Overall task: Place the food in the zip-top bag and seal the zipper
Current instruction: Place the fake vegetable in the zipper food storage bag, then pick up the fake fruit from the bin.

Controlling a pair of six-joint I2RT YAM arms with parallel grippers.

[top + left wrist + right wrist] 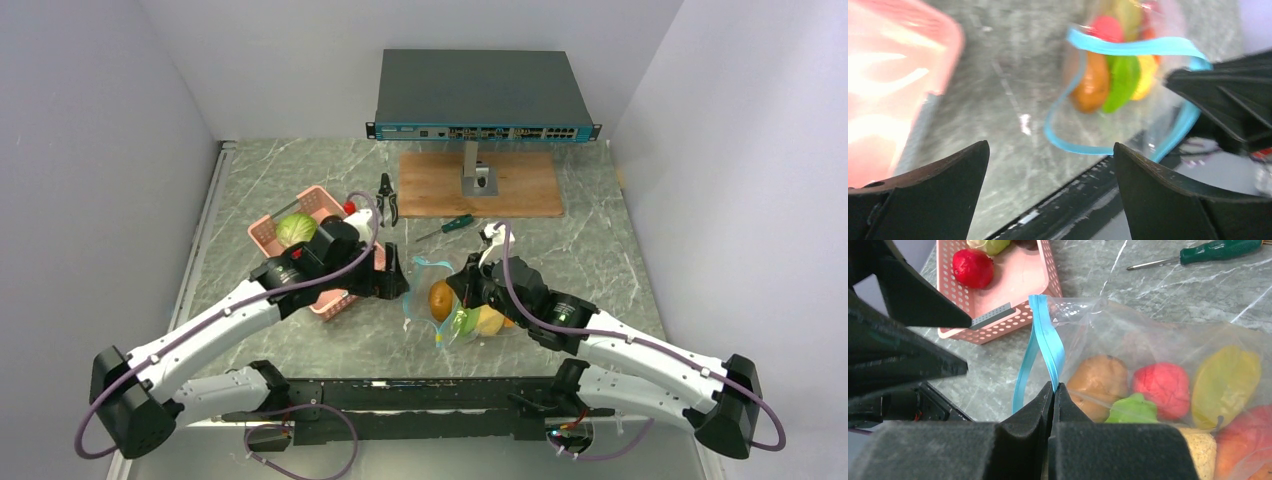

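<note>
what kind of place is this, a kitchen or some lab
Probably a robotics lab test cell, not a kitchen: plain white walls box in a marble-pattern table, a network switch stands on a wooden board, and a screwdriver lies near the pink basket.

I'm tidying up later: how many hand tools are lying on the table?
2. A green-handled screwdriver lies just in front of the wooden board; dark pliers lie between the pink basket and that board. The arms may hide more.
</note>
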